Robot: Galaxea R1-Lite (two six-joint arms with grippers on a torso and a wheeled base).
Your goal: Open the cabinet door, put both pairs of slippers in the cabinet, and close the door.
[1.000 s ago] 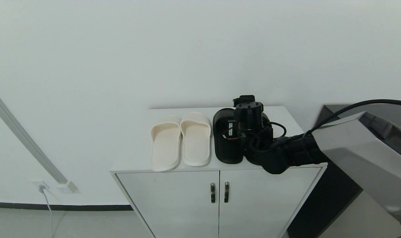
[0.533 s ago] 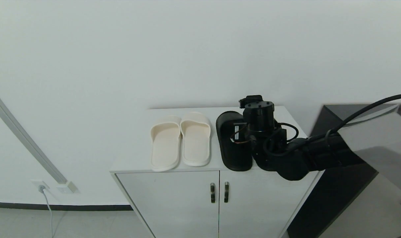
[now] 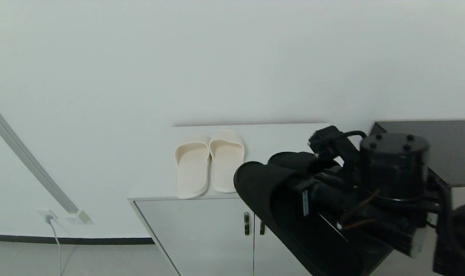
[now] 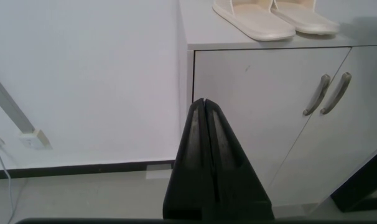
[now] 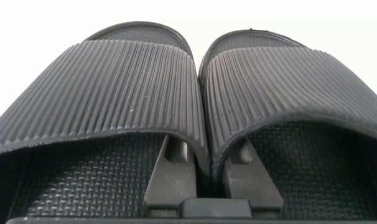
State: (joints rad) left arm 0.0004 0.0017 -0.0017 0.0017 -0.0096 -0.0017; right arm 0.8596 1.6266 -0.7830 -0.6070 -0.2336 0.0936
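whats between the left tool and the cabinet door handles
Nothing stands there: in the left wrist view, only bare door panel stretches from the shut left tool to the handles.

My left gripper (image 4: 204,102) hangs before the white cabinet (image 4: 198,28), its two fingers pressed flat together with nothing between them. Taking the fingers' aim as twelve o'clock, the cabinet's front corner stands almost dead ahead, its doors (image 4: 263,118) shut, their two metal handles (image 4: 317,94) side by side at two o'clock. The cream slippers (image 4: 263,18) sit together near the top's front edge, at one o'clock. A wall socket (image 4: 32,139) and cable (image 4: 2,163) lie at nine o'clock, above a dark baseboard (image 4: 83,169).
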